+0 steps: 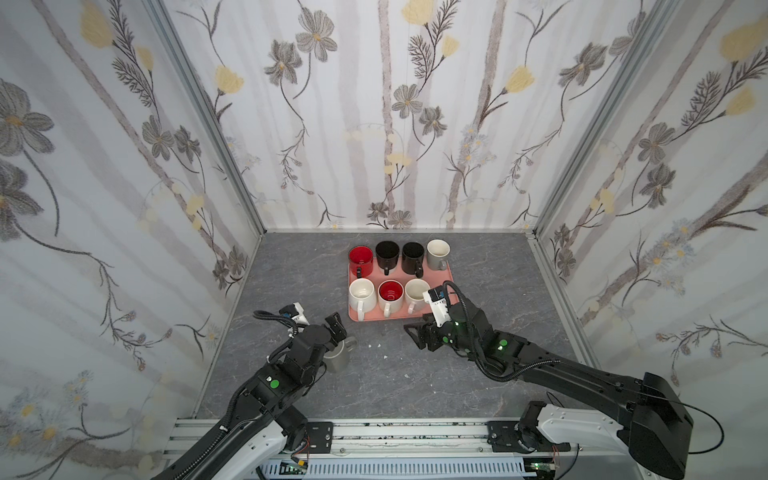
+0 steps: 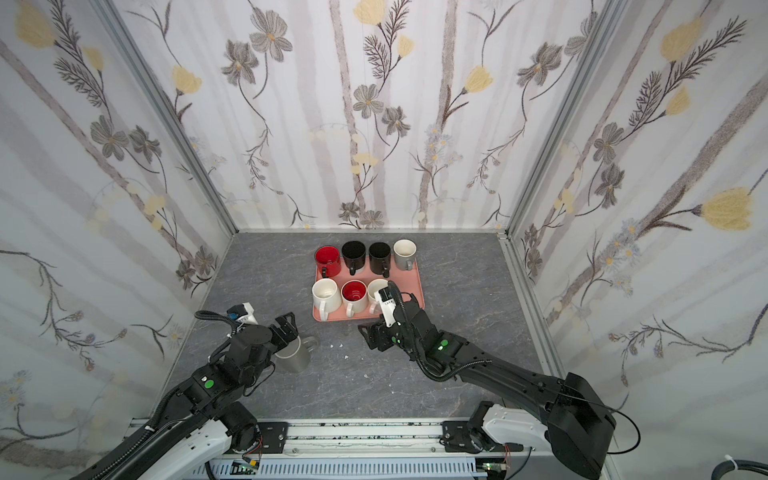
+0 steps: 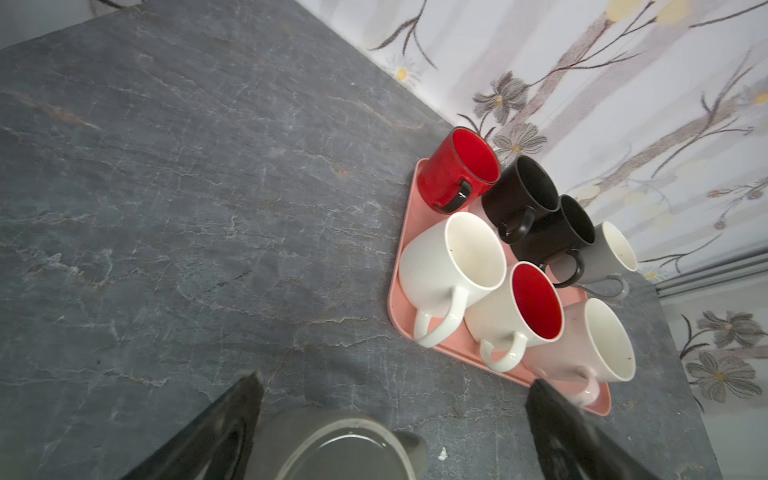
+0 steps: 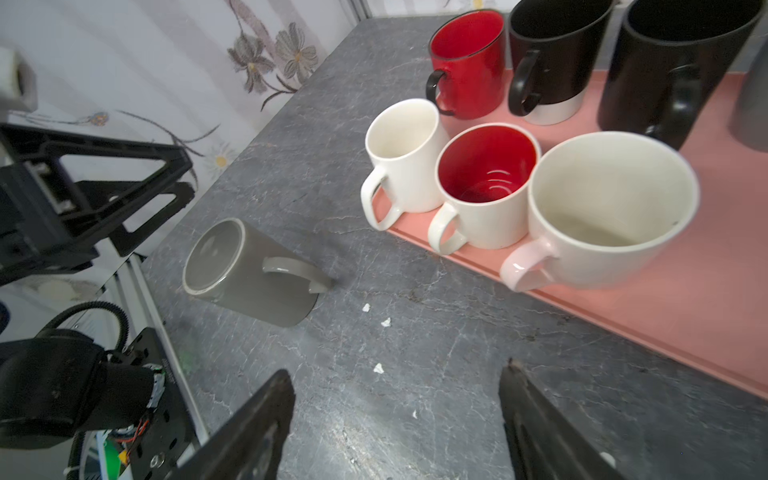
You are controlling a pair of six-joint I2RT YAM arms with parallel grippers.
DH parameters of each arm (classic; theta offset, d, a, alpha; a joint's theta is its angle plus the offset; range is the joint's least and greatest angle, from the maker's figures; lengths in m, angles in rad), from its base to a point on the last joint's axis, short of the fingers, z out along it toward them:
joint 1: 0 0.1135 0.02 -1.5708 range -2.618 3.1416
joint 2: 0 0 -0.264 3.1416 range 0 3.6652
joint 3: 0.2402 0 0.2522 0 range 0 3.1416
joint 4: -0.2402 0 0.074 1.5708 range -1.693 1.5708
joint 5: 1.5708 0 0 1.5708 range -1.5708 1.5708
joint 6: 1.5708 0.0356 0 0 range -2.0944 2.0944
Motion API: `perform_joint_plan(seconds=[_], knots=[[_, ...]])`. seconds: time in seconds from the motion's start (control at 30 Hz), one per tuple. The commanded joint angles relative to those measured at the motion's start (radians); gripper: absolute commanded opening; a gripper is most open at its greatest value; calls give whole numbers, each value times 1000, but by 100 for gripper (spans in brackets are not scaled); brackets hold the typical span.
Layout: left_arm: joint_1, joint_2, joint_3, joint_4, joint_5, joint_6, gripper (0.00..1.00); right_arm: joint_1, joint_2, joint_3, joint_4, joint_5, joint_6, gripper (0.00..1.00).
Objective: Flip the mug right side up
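Observation:
A grey mug [image 1: 338, 356] [image 2: 296, 356] stands upside down on the dark table, base up, handle pointing right toward the tray. My left gripper [image 1: 337, 326] [image 2: 286, 326] hangs open just above its far edge. In the left wrist view the mug [image 3: 345, 449] lies low between the spread jaws of the gripper [image 3: 397, 382], which do not touch it. My right gripper [image 1: 417, 328] [image 2: 368, 330] is open and holds nothing, over bare table by the tray's front edge. The right wrist view shows the mug [image 4: 249, 274] well beyond the right gripper [image 4: 399, 370].
A pink tray [image 1: 374, 319] [image 2: 332, 319] [image 3: 405, 232] [image 4: 706, 270] at the back middle holds several upright mugs, red, black, white and grey. Small white crumbs [image 1: 376, 345] lie on the table between the grippers. Floral walls close in three sides.

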Motion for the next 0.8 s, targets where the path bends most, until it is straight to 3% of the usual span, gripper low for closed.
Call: perform_joint_plan(seconds=[0.0,0.1,0.17,0.5,0.77], knots=[[57,20,-17,32,83,6,91,18,29,6,37,-49,-26,77],[82,63,-30,60,119,23,80,31,42,5,37,-55,-33,77],[84,94,-35,76,144,28,78,35,40,-1,45,-67,-36,76],[74,153,-107,241,352,11,75,54,55,-37,93,-148,-92,76],[-20,227,-87,331,422,21,75,92,88,-38,118,-124,-96,77]])
